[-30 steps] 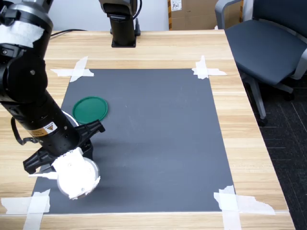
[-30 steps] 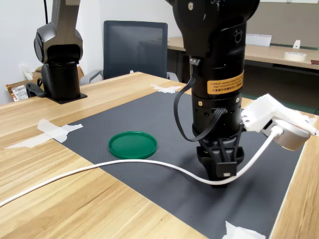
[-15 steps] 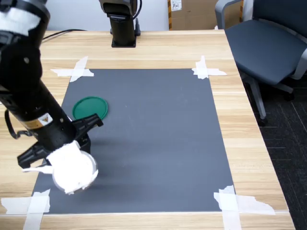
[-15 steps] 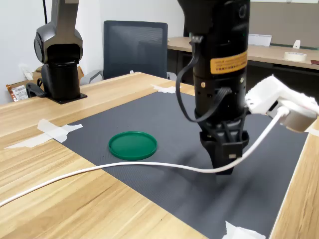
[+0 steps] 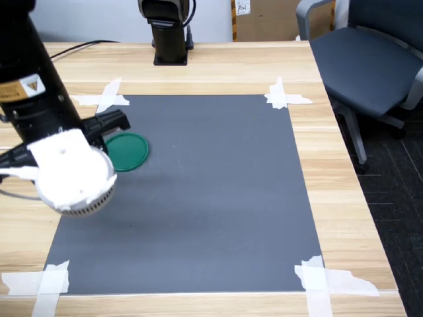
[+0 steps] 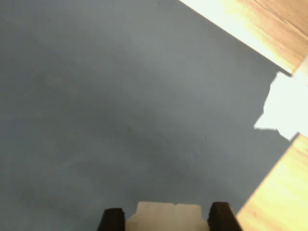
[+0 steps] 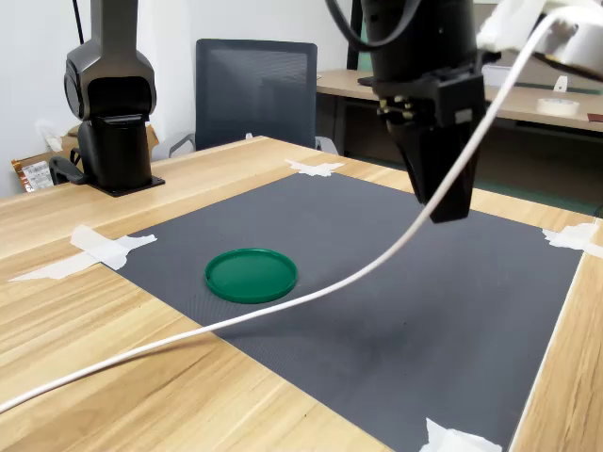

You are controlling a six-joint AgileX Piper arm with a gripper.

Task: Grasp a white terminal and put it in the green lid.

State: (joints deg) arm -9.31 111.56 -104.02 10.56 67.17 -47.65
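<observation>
The green lid (image 5: 127,150) (image 7: 251,274) lies flat and empty on the dark mat, near the first exterior view's left edge. My gripper (image 7: 450,211) hangs high above the mat, pointing down, to the second exterior view's right of the lid. In the wrist view, the gripper (image 6: 166,220) is shut on the white terminal (image 6: 168,213), a pale block held between the two black fingers (image 6: 113,221). The first exterior view hides the fingertips behind the white wrist camera housing (image 5: 69,173).
The dark mat (image 5: 211,191) is taped to the wooden table with white tape strips (image 5: 284,96) (image 5: 320,277) at its corners. A second arm's black base (image 5: 168,33) stands at the table's back. A white cable (image 7: 283,306) trails across the mat. An office chair (image 5: 370,59) stands beside the table.
The arm has risen well clear of the mat, carrying the gripper up. In the first exterior view it has shifted toward the green lid. The lid has not moved.
</observation>
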